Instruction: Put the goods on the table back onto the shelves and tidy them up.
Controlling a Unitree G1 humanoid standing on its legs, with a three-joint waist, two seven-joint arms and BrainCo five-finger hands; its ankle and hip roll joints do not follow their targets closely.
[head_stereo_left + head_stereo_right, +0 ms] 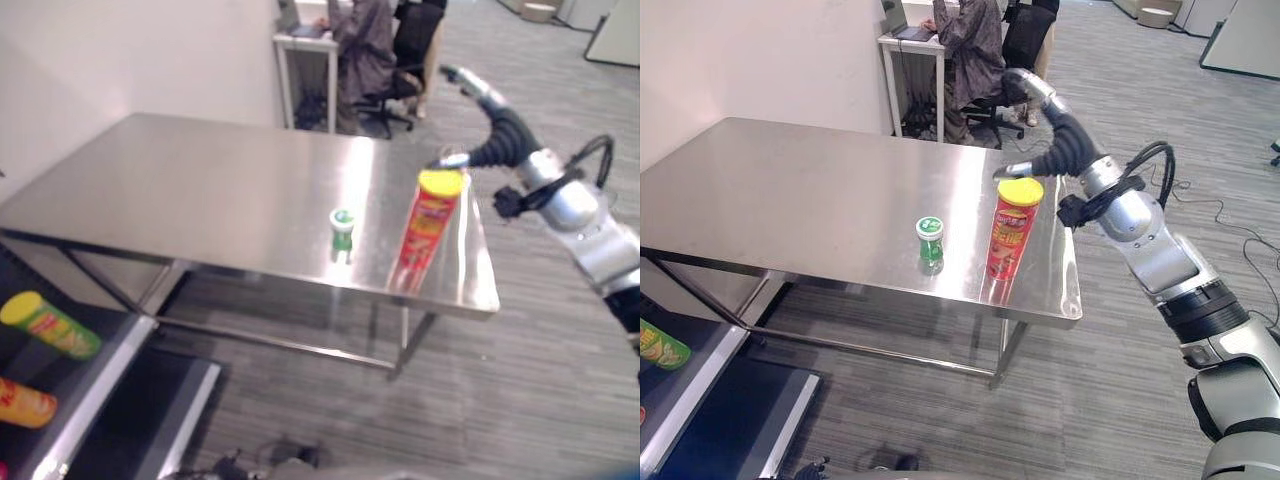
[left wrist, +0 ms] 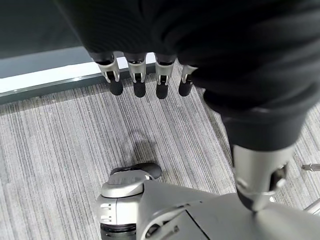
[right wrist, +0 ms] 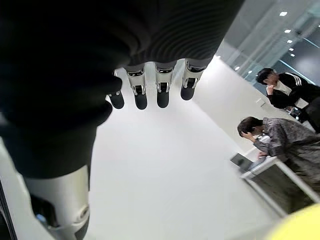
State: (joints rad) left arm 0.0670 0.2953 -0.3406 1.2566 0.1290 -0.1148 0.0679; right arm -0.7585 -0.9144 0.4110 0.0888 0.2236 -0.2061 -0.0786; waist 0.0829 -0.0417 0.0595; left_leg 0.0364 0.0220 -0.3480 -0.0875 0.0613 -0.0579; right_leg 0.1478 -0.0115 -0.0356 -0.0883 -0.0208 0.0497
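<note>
The robot's right hand (image 1: pixel 1045 130) hovers just above and behind the yellow lid of a tall red chip can (image 1: pixel 1012 228), fingers straight and relaxed, holding nothing. The left hand (image 2: pixel 150 75) hangs open over the floor. On the steel table (image 1: pixel 790 190), 2 goods are left: the can and a small green bottle (image 1: pixel 930 242). 3 chip cans (image 1: pixel 50 325) (image 1: pixel 25 402) already lie on the shelf (image 1: pixel 95 385).

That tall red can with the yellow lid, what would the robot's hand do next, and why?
Probably lower the right hand and close it round the red can. The hand hangs open just above the can's yellow lid, holding nothing, while the can stands upright near the table edge beside a small green jar.
</note>
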